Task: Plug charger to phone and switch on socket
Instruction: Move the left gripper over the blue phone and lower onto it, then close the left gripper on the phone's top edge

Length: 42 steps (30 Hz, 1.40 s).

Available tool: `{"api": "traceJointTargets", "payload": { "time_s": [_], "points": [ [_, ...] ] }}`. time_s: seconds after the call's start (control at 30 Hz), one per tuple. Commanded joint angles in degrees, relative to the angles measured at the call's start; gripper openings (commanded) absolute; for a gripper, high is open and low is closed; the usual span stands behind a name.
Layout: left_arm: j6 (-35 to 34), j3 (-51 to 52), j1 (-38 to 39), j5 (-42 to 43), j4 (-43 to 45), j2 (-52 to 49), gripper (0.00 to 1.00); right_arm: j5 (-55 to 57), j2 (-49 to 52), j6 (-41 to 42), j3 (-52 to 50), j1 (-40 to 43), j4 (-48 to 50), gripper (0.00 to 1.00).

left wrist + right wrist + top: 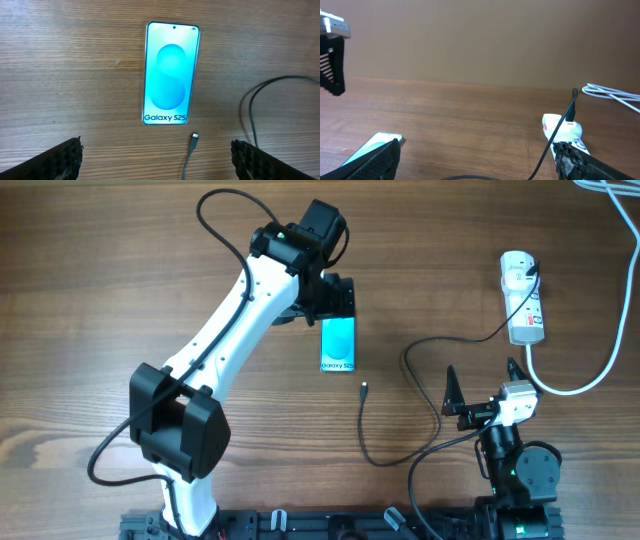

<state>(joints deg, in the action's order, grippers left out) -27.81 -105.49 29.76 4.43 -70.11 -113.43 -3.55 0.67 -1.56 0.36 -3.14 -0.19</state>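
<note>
Left hand [157, 162]: released, fingers spread wide, empty; you have it hovering over the bench [100, 260].
Just ahead of it, between the fingers: the charger [193, 141], its connector tip lying loose, just short of the phone's "Galaxy" end and not touching.
Beyond the tip: the phone [171, 72], flat, screen up, lit teal.
Right hand [483, 385]: released too, empty.
Ahead of it, to its right: the socket [522, 300], charger's black plug standing in it, white cord [600, 370] trailing off.
</note>
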Motion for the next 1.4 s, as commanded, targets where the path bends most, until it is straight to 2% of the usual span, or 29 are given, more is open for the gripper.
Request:
{"api": "traceJointTargets", "payload": {
  "time_s": [0.0, 0.2, 0.47, 0.53, 1.37],
  "points": [
    [-1.64, -1.22, 0.39, 1.7, 1.84, -1.4, 1.0, 0.57, -0.39, 0.44, -0.07, -0.28, 0.2, 1.0],
    [-4.5, -1.22, 0.72, 1.75, 2.05, -7.32, 1.0, 0.57, -0.39, 0.46, -0.07, -0.28, 0.2, 1.0],
    [-4.39, -1.22, 3.63, 0.96, 5.25, -13.64, 1.0, 0.57, -0.39, 0.46, -0.07, -0.28, 0.2, 1.0],
    [-4.39, -1.22, 3.63, -1.16, 5.25, -14.21, 1.0, 0.57, -0.39, 0.46, -0.07, -0.28, 0.2, 1.0],
    [-4.83, -1.22, 6.36, -3.89, 7.67, -20.11, 1.0, 0.57, -0.39, 0.46, -0.07, -0.28, 0.2, 1.0]
  ]
}}
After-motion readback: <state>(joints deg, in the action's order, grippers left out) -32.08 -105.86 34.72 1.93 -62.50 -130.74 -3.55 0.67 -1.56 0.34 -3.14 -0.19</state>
